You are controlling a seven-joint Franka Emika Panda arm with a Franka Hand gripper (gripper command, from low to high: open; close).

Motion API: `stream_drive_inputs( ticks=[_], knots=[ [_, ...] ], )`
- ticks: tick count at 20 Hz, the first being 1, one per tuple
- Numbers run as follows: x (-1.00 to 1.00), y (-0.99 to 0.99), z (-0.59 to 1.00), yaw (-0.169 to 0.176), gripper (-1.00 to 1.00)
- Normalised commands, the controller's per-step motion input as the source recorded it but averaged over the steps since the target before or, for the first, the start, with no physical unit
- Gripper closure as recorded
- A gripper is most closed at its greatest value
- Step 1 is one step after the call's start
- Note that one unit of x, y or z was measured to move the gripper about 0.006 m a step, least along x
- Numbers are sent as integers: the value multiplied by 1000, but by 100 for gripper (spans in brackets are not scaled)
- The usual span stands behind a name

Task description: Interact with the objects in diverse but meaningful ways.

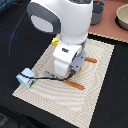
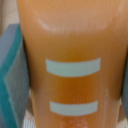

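A golden-brown bread loaf with two pale stripes fills the wrist view. It sits between my gripper's fingers, a grey one and a dark one, and both press its sides. In the exterior view the gripper is low over the striped mat, and the arm hides the loaf. A pale blue-and-white milk carton lies at the mat's edge on the exterior view's left. A yellow box shows behind the arm. The yellow box is partly in view.
Two orange-handled cutlery pieces lie on the mat, one to the exterior view's right of the gripper and one in front of it. A grey pot and a pale bowl stand at the back right.
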Motion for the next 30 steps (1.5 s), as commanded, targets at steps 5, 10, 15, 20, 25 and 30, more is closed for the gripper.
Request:
stream_drive_inputs(
  ticks=[5,10,15,20,25,30],
  knots=[
    [245,0,0,-13,100],
    [205,0,9,-19,-100],
    [139,0,15,-12,-100],
    [53,34,413,-8,-100],
    [-14,206,1000,-2,-100],
    [-29,163,984,0,-100]
  ],
)
